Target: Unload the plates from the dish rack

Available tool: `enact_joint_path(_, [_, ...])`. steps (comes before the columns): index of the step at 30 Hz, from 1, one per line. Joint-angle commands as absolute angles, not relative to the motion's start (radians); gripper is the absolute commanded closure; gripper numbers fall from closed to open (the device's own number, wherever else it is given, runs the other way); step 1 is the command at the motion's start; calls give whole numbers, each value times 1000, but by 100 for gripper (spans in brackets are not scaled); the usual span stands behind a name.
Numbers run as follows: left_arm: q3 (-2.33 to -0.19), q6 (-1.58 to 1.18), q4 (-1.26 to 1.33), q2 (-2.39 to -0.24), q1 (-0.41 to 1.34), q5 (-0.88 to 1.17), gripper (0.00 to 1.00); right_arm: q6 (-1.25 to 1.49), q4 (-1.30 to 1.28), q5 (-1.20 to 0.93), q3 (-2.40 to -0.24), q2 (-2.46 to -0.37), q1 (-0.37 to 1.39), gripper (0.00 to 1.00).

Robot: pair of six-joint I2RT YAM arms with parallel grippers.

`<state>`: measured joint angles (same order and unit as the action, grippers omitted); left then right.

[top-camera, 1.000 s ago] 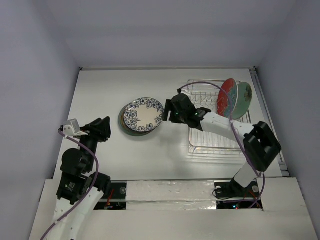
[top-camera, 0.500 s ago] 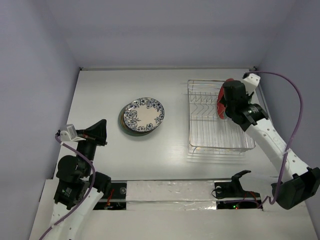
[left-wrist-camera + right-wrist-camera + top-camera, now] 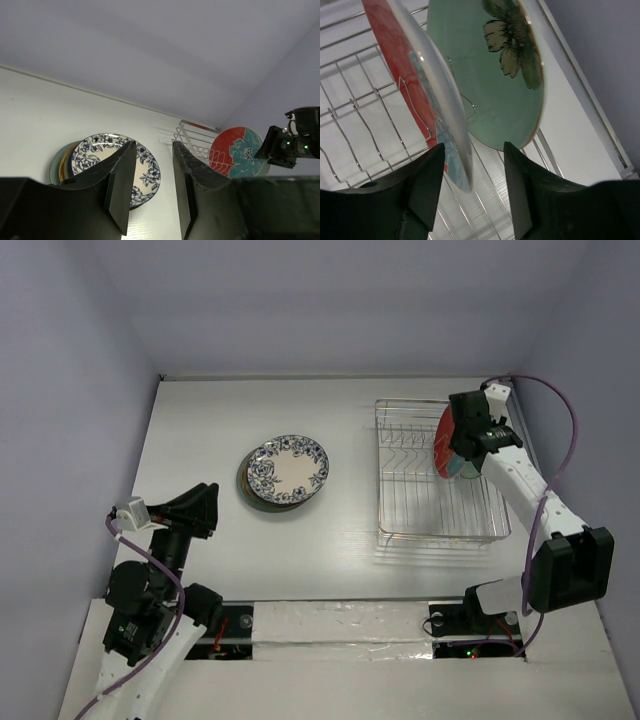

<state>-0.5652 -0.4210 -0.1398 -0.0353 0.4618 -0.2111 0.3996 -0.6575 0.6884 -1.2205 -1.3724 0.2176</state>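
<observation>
The silver wire dish rack [image 3: 420, 495] stands at the right of the table. A red plate [image 3: 442, 440] and a mint green plate [image 3: 462, 468] stand upright at its far right end. My right gripper [image 3: 466, 432] is open just above them; in the right wrist view its fingers [image 3: 427, 175] straddle the edge of the red plate [image 3: 402, 55], with the mint plate [image 3: 495, 85] behind. A blue-white floral plate [image 3: 288, 468] tops a stack on the table left of the rack. My left gripper [image 3: 203, 505] is open and empty, near the front left.
The stack under the floral plate shows dark and greenish rims [image 3: 245, 490]. Walls close the table at the back and both sides. The rack's left slots [image 3: 400, 450] hold nothing. The left wrist view shows the stack [image 3: 115, 160] and the rack [image 3: 200, 147] ahead.
My right arm swung from the table's middle near the stack back to the rack's far right end, over the red and mint plates. My left arm drew back slightly toward the front.
</observation>
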Motion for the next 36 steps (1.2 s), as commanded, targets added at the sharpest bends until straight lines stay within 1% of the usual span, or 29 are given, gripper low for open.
enact_joint_path(1, [-568, -420, -109, -21, 476, -207, 68, 310, -569, 632, -1275, -1390, 203, 45])
enact_joint_path(10, [-571, -422, -112, -5, 476, -207, 66, 236, -575, 669, -1328, -1482, 193, 59])
enact_joint_path(11, [-571, -420, -110, -5, 476, -207, 66, 227, -571, 670, -1327, -1485, 193, 62])
enact_joint_path(13, [-569, -420, -112, -5, 476, -207, 66, 216, -574, 678, -1333, -1497, 193, 65])
enact_joint_path(14, [-571, -420, -112, -5, 476, -207, 66, 212, -578, 686, -1348, -1515, 193, 73])
enact_joint_path(16, [-571, -420, -112, -5, 476, -207, 65, 209, -600, 706, -1365, -1531, 193, 80])
enact_joint_path(17, [-571, -419, -112, -5, 476, -207, 65, 201, -601, 707, -1377, -1535, 193, 86])
enact_joint_path(22, [-571, -420, -109, 25, 476, -207, 65, 180, -610, 732, -1413, -1509, 193, 100])
enact_joint_path(31, [-569, -419, -110, 18, 476, -207, 64, 181, -702, 720, -1601, -1465, 193, 100])
enact_joint_path(36, [-569, -420, -112, 20, 476, -207, 64, 190, -745, 712, -1693, -1402, 193, 100])
